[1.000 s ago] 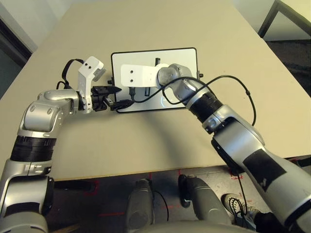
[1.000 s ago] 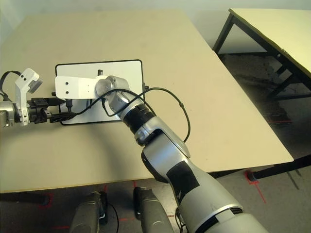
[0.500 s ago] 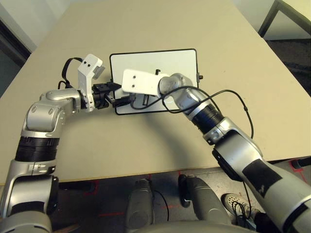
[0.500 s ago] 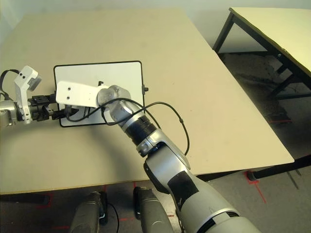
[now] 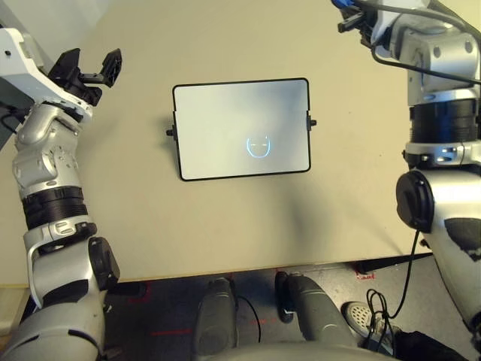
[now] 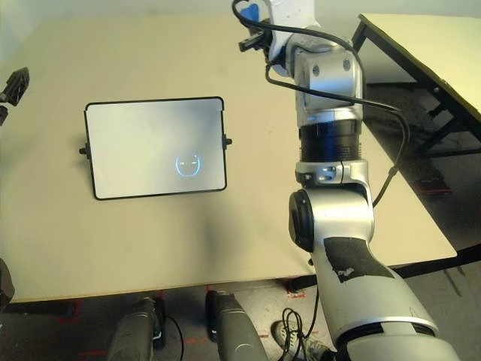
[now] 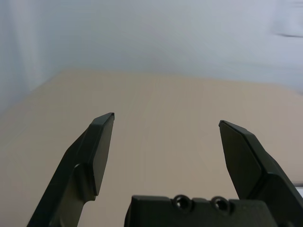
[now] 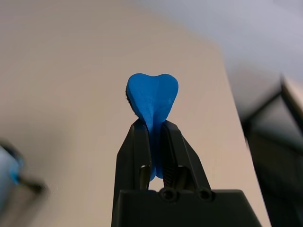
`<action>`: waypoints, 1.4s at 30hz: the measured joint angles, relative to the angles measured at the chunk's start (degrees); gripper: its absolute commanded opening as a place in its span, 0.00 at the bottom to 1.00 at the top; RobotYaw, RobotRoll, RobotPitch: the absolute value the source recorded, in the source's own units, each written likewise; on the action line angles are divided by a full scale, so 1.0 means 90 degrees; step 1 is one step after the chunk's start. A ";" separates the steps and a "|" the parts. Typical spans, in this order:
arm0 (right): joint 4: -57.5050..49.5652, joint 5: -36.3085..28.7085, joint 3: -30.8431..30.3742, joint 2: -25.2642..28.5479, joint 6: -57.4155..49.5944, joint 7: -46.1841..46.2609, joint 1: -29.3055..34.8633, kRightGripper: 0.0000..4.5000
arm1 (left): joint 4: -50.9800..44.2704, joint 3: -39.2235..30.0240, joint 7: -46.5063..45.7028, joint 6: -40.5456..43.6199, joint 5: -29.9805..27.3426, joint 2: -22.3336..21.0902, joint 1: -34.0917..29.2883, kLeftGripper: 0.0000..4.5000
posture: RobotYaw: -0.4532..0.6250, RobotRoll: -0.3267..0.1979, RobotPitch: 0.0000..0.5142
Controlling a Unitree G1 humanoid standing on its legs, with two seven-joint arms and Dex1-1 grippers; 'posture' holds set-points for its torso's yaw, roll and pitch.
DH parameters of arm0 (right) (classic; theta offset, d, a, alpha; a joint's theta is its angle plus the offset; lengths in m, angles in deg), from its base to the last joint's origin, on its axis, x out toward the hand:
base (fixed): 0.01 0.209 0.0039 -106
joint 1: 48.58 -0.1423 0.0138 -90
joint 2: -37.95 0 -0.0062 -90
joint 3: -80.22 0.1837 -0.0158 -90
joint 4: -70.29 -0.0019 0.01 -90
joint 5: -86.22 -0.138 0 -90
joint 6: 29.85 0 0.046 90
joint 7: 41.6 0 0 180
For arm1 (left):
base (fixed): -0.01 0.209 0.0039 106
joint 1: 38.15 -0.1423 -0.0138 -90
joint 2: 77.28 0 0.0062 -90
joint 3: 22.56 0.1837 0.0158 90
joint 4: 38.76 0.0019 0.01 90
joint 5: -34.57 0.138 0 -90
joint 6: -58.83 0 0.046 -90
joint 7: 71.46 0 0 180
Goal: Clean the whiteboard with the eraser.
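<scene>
Blue eraser (image 8: pixel 152 97) squeezed endwise in right claw (image 8: pixel 151 130)

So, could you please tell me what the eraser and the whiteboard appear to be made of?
The eraser looks like soft matte blue foam or rubber: it is squeezed thin between the right hand's fingers and bulges above them. The whiteboard seems a smooth, slightly glossy white panel, likely plastic or coated metal, in a thin black frame.
</scene>
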 measured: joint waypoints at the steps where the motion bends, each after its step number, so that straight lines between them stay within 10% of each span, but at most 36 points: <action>1: -0.0014 -0.0027 0.0065 0.0019 -0.0189 0.0062 0.0249 0.06 | 0.0137 -0.0011 -0.0015 -0.0074 0.0000 0.0012 -0.0084 1.00 | 0.40 0.62 0.20; 8: -0.0530 -0.0442 0.0245 -0.0494 -0.1350 0.0415 0.1622 0.06 | 0.0393 0.0010 -0.0190 -0.0308 -0.0002 0.0290 -0.0332 1.00 | 0.42 0.62 0.21; 19: -0.0546 -0.0905 0.0128 -0.0753 -0.1626 0.0546 0.1777 0.06 | 0.0126 0.0179 -0.0363 -0.0065 -0.0010 0.0353 -0.0487 1.00 | 0.43 0.62 0.23; 32: -0.0293 -0.1213 -0.0031 -0.0584 -0.0736 0.0187 0.1958 0.99 | -0.0117 0.0278 -0.0496 0.0179 -0.0015 0.0704 -0.0671 1.00 | 0.38 0.62 0.29; 42: 0.0898 -0.1531 0.0903 0.0044 0.3521 0.0639 0.1644 0.99 | 0.0199 0.0433 -0.0710 -0.0178 0.0088 0.0831 -0.0305 1.00 | 0.35 0.62 0.31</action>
